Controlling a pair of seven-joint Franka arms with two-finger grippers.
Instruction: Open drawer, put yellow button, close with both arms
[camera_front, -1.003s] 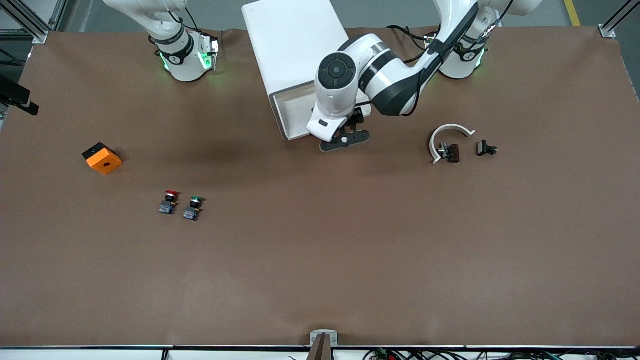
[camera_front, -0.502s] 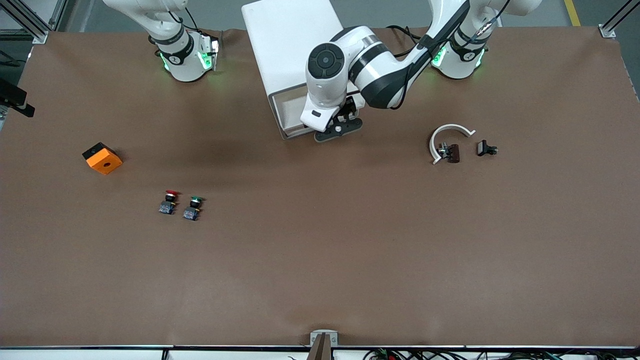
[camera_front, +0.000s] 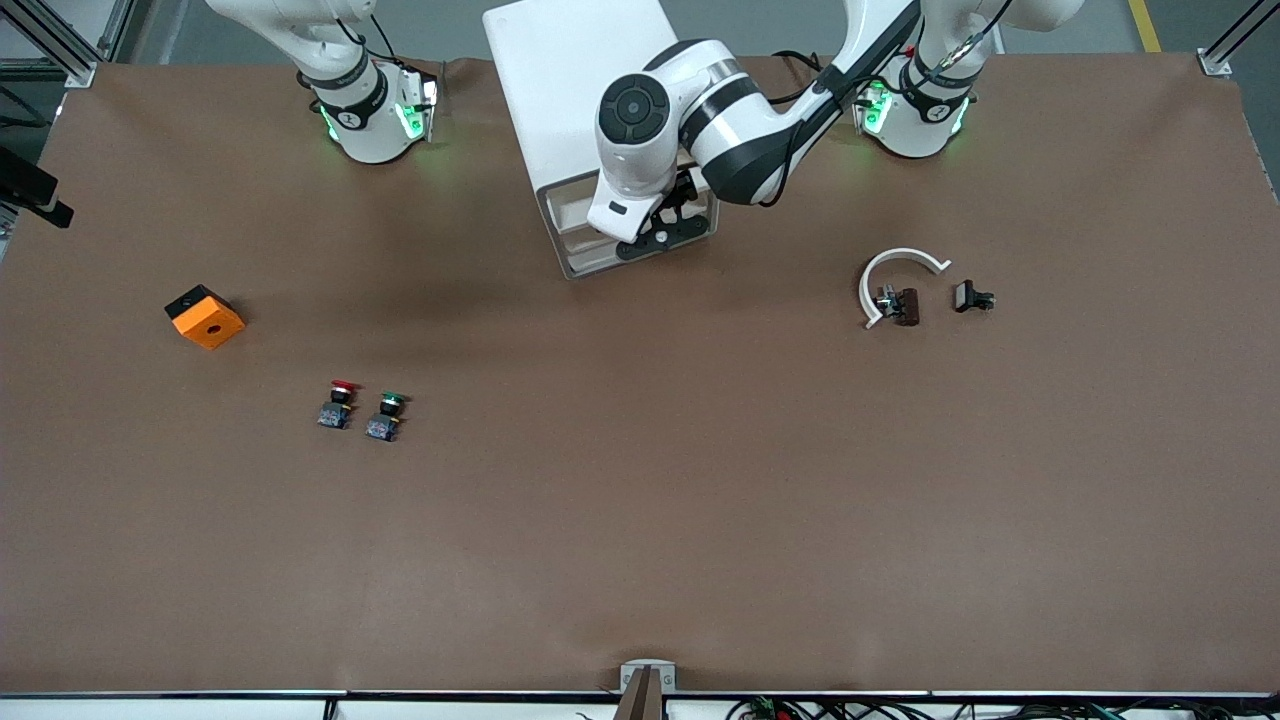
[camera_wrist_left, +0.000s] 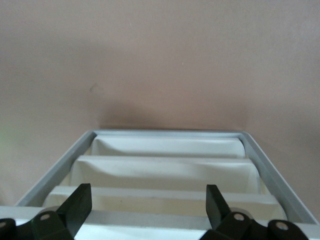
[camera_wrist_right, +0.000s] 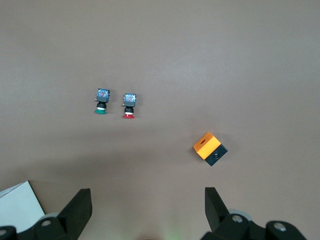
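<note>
Left claw (camera_front: 665, 228) spread wide, empty, held over drawer (camera_front: 600, 262) front edge at cabinet (camera_front: 585, 95). Drawer front's long axis seen parallel to claw span. Right claw (camera_wrist_right: 145, 212) spread, empty, waiting. Yellow button on table.

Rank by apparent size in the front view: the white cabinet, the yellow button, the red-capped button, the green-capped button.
1. White box-shaped cabinet.
2. Yellow button.
3. Red-capped button and green-capped button: alike, no ranking.

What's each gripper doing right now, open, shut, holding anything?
Left gripper: open, empty, at the front of the white box-shaped cabinet, over its cream-fronted drawers.
Right gripper: open, empty, waiting above the brown table.
</note>
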